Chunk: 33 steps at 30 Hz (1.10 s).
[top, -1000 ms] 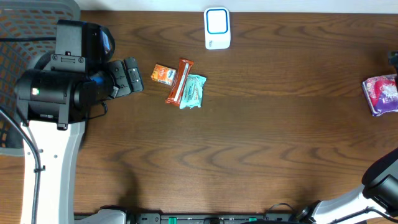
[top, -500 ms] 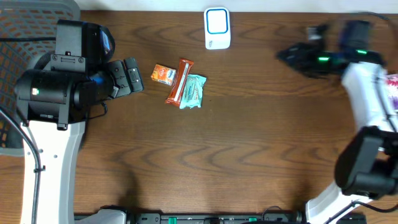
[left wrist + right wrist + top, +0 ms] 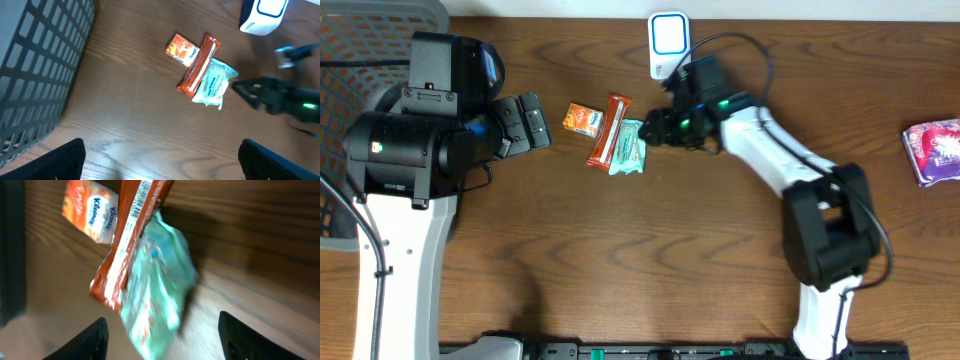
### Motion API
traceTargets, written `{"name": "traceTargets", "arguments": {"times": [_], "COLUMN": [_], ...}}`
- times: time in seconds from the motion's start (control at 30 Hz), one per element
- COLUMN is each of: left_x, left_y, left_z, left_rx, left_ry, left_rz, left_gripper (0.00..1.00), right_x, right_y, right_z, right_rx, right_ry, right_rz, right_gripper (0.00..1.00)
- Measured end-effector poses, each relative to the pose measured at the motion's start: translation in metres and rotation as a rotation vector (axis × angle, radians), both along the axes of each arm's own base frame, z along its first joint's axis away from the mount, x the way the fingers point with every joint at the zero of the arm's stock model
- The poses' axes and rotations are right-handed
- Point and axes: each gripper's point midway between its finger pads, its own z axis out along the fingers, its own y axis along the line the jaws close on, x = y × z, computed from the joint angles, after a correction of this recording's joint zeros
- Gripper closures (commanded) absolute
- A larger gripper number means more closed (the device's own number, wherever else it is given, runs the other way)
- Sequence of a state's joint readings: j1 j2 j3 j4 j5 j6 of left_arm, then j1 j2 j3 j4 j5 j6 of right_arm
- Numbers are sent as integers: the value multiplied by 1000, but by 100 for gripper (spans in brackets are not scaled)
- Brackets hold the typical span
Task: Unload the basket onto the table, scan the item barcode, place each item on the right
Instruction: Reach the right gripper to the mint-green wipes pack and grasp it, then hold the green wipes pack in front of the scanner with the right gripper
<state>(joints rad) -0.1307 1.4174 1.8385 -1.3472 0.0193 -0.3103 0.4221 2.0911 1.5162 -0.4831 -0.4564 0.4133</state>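
Wood table (image 3: 720, 250) looked risky: right gripper (image 3: 652, 130), spread and empty, might've snagged the red bar (image 3: 609, 130) overlapping the teal packet (image 3: 630, 148) just ahead.

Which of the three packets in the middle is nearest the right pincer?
The teal packet: it sits on the cluster's side facing the right pincer, while the red bar lies along its far edge and the orange Kleenex pack lies beyond that.

My left arm (image 3: 410, 150) sits folded at its own side, left gripper (image 3: 532, 122) pointing inward, jaws wide apart, holding nothing. My right arm (image 3: 780, 160) stretches far across toward the left one, right gripper (image 3: 655, 128) tipped downward, fingers (image 3: 95, 337) spread, gripping nothing.
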Motion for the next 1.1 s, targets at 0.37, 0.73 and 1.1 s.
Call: {"name": "traceTargets", "arguments": {"times": [0.37, 0.73, 1.1], "left_x": [0, 0, 0], "left_y": [0, 0, 0], "left_z": [0, 0, 0], "left_rx": [0, 0, 0], "left_ry": [0, -1, -1], "left_rz": [0, 0, 0], "left_gripper": [2, 2, 2], "right_x": [3, 7, 20], "right_y": [41, 24, -5], "right_z": [-49, -15, 67], "right_rx": [75, 335, 691], "right_ry": [74, 101, -139], "right_rz": [-49, 108, 367], "right_gripper": [99, 99, 99]}}
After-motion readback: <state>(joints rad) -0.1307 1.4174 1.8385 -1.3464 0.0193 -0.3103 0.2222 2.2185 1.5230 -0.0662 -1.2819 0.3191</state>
